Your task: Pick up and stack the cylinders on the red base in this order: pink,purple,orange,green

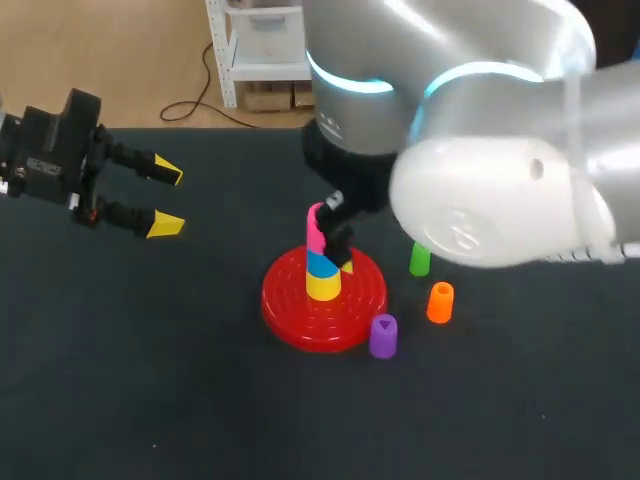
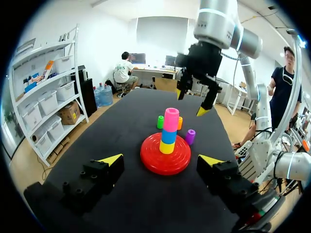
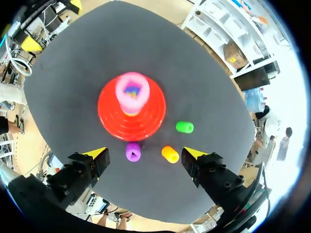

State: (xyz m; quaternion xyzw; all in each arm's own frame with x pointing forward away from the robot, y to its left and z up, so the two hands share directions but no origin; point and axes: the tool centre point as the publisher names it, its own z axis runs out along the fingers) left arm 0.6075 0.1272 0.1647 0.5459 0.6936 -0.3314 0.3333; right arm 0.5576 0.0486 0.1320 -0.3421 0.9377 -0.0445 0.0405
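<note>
Moving beside the stack: right gripper (image 2: 190,101), fingers apart, empty. Left gripper (image 1: 165,198) well off to the side, fingers apart too. Pink cylinder (image 1: 316,230) seated atop blue piece (image 2: 168,136) and yellow piece (image 2: 166,147) on red base (image 1: 290,305). Next, by judgement: purple cylinder (image 1: 383,336), upright, just beside base rim. Descend vertically, straddle evenly, close gently. Keep clear of orange cylinder (image 1: 440,302) nearby.
</note>
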